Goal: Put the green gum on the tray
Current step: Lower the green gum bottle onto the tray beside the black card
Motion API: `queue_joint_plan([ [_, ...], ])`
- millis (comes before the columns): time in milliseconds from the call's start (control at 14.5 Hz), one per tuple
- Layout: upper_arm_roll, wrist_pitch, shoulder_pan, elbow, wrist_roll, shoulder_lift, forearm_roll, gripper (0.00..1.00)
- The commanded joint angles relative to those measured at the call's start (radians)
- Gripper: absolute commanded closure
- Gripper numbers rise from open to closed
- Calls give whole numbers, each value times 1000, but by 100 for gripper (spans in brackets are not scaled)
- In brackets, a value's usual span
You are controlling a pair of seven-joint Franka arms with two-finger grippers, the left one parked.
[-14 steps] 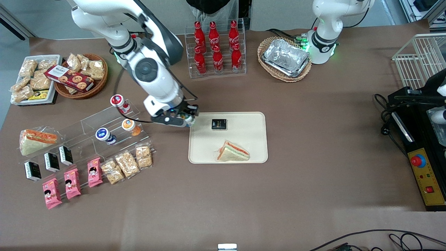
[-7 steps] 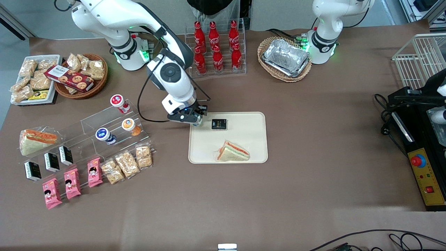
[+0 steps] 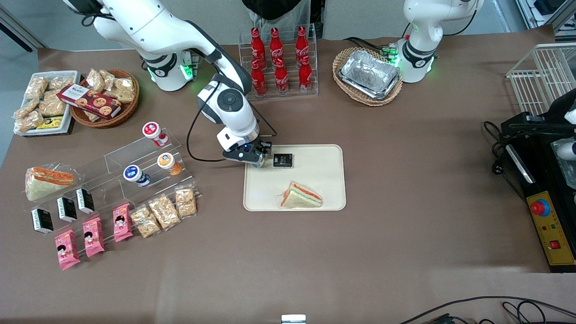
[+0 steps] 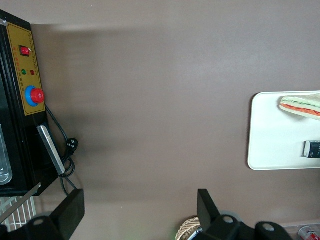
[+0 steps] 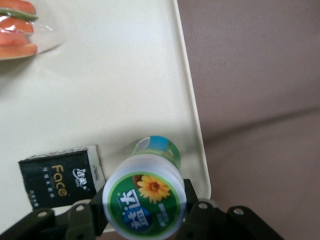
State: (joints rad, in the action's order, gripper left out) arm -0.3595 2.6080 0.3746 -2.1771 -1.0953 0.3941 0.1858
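Note:
My right gripper (image 3: 258,160) is shut on the green gum (image 5: 145,196), a small bottle with a green-rimmed white lid bearing a yellow flower. It holds the bottle over the corner of the cream tray (image 3: 315,191) nearest the working arm's base, close to the tray floor (image 5: 115,90). In the front view only a bit of the bottle (image 3: 258,164) shows under the hand. A small black packet (image 3: 283,160) lies on the tray right beside the bottle; it also shows in the right wrist view (image 5: 60,176). A wrapped sandwich (image 3: 301,196) lies on the tray nearer the front camera.
A clear stepped rack (image 3: 135,155) toward the working arm's end holds red-, blue- and orange-lidded bottles (image 3: 170,163). A rack of red cola bottles (image 3: 279,63) and a basket with a foil pan (image 3: 369,76) stand farther from the camera. Snack packets (image 3: 164,211) lie nearer.
My gripper has carried the green gum from beside the tray's edge to over the tray's corner, ending lower and next to the black packet.

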Motion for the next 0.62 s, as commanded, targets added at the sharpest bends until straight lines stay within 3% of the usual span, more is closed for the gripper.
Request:
queue_joint_plan([
  [0,4,29,1,11,-32,26,34,56],
  [138,5,35,1,13,-32,32,34,1],
  [414,7,23,-6,16,-29,8,34,0],
  [552,8,-33,-29,16,-12,-75,34,0],
])
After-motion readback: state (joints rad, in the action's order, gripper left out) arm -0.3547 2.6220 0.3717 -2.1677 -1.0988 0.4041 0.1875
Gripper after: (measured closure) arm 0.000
